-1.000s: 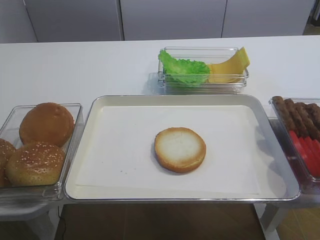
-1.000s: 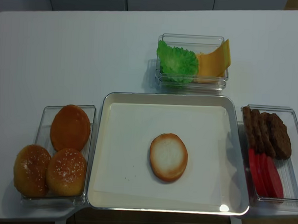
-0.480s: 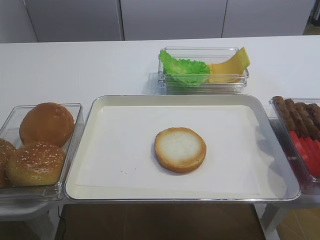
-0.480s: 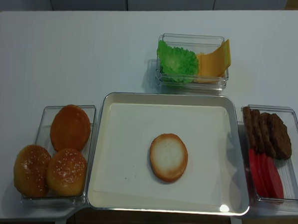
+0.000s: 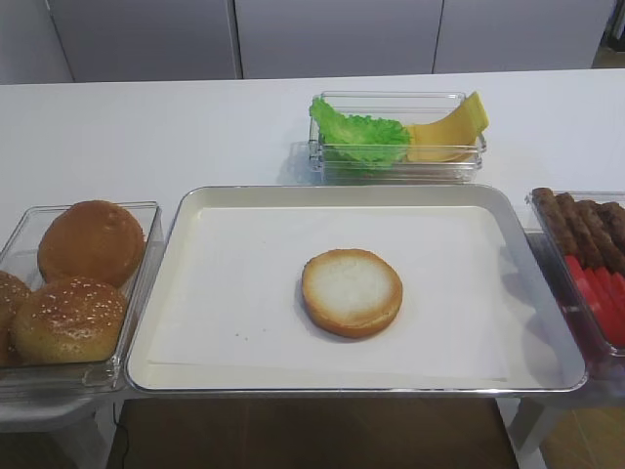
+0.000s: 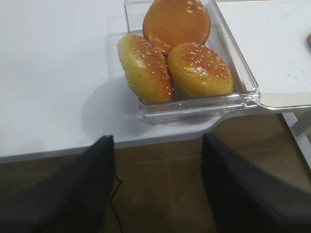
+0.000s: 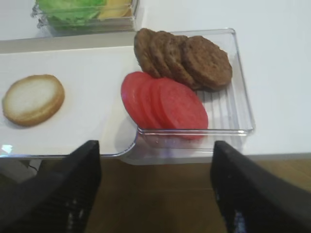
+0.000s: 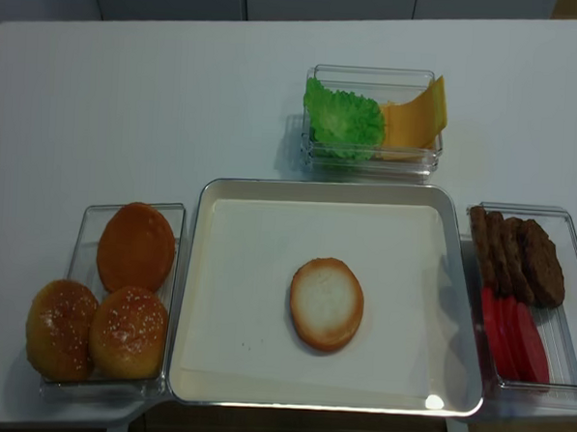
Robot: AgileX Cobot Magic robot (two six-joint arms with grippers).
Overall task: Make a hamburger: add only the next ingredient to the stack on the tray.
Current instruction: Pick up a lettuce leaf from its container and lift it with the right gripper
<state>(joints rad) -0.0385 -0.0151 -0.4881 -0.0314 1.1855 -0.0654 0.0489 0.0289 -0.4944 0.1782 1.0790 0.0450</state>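
We see the lettuce leaf (image 5: 358, 136) in its tub beyond the tray (image 5: 176, 234); bun bottom (image 5: 352, 291) lies on the tray; right gripper (image 7: 154, 194) and left gripper (image 6: 158, 184) both spread wide, holding nothing.

Both claws' tips show low in the wrist views; leftmost bun (image 5: 5, 311) cropped at frame edge.

The lettuce leaf (image 5: 357, 133) is bright green with frilly edges, beside a yellow-orange cheese slice (image 5: 447, 135). The bun bottom (image 5: 352, 291) shows a pale cut face inside a golden-brown rim. The tray (image 5: 356, 192) is silver with white paper. Sesame buns (image 8: 94, 330) are brown, speckled pale. Tomato slices (image 7: 164, 102) are red; patties (image 7: 184, 58) dark brown. The tabletop (image 8: 149, 112) is white.
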